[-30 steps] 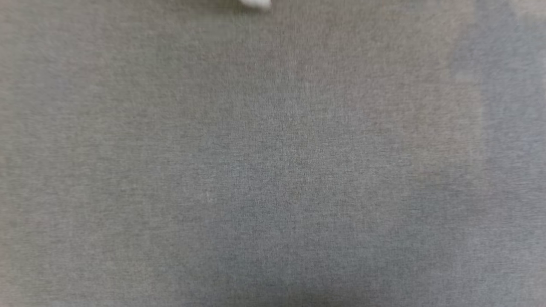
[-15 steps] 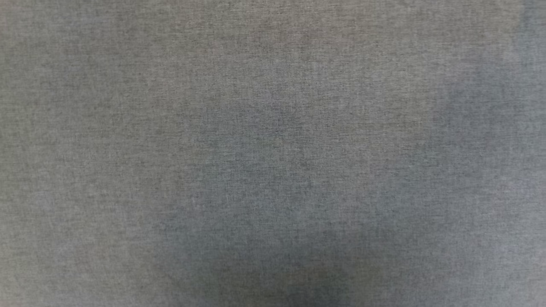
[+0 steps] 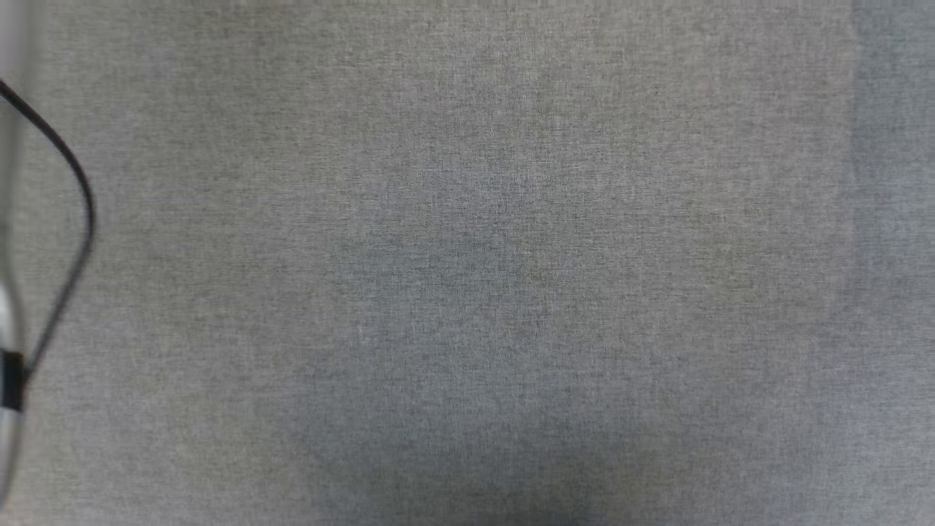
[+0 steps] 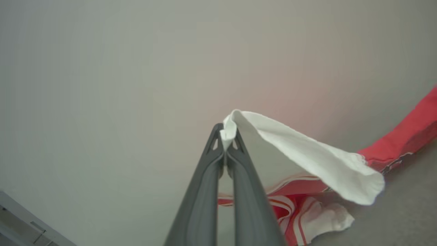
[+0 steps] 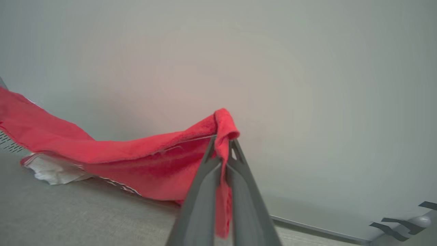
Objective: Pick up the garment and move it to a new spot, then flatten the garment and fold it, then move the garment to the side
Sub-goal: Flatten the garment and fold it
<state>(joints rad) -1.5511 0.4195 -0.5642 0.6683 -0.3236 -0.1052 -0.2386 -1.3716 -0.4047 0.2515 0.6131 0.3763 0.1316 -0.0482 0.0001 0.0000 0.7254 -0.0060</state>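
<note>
Camera shift; garment (image 4: 307,160) in left hand (image 4: 225,138)

The garment (image 4: 307,160) hangs between both grippers: a sleeve sits clamped in the left gripper (image 4: 225,136), a body edge in the right gripper (image 5: 222,141). Its middle sags onto the tabletop (image 5: 68,212) below, with a wall (image 5: 307,85) behind. In the head view a cable (image 3: 91,219) loops along the left edge.

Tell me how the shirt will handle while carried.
Probably floppy: the garment sags between the two pinches and its middle seems to rest on the grey surface. Likely light: the left gripper holds a white sleeve up by a thin fold. It might slip: the right gripper pinches only a small bunch.
</note>
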